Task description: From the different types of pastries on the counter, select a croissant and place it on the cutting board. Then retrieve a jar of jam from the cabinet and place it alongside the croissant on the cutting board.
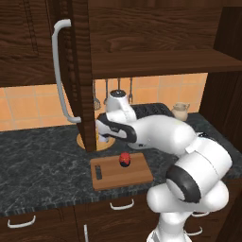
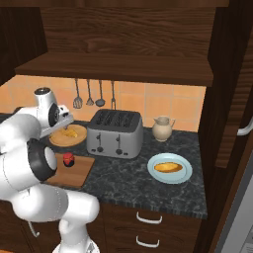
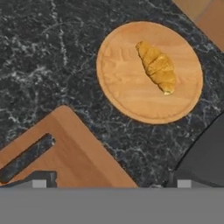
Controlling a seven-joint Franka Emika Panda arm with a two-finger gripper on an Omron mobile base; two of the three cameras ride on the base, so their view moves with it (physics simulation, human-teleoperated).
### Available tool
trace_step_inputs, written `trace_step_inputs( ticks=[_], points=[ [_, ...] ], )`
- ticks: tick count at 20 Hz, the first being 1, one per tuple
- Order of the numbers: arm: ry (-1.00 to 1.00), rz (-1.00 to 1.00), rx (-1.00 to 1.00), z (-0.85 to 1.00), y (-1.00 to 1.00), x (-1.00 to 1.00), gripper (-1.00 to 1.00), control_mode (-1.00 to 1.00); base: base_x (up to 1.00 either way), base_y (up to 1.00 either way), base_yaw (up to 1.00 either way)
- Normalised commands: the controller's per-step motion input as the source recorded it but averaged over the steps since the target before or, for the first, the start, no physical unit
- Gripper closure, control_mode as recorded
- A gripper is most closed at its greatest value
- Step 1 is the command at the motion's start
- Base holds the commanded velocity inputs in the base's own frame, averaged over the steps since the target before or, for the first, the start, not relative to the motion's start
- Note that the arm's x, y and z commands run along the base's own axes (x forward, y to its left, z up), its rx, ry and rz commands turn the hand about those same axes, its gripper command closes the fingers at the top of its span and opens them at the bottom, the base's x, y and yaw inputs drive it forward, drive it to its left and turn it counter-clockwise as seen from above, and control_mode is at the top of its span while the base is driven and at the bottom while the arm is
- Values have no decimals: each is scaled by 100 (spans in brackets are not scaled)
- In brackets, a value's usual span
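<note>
End effector fingers apart, empty, above the croissant lying diagonally on its round dish.

Lighting: even, soft, rendered; tiled wall bright.
Shadows: dim under cabinet.
Sharpness: hand view slightly soft, coarse.

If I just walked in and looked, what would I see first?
Probably the big white robot arm bending over the dark marbled stone counter, its claw up above a round tan wooden dish holding a small golden croissant. Next, the tiny red-lidded jam jar standing on the light-brown wooden cutting board, and the grey toaster beside a pale blue plate with an oval pastry.
</note>
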Motion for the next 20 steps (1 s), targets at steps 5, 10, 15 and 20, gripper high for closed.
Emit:
trace_step_inputs(
  ticks=[5, 10, 15, 20],
  points=[
    [0, 12, 0, -4, -15, 23, -100, -100, 0, 0, 0],
    [0, 22, -2, -29, -2, 72, -100, -100, 0, 0, 0],
    [0, 29, -6, -36, -1, 89, -100, -100, 0, 0, 0],
    [0, 30, -1, -15, 2, 45, -100, -100, 0, 0, 0]
  ],
)
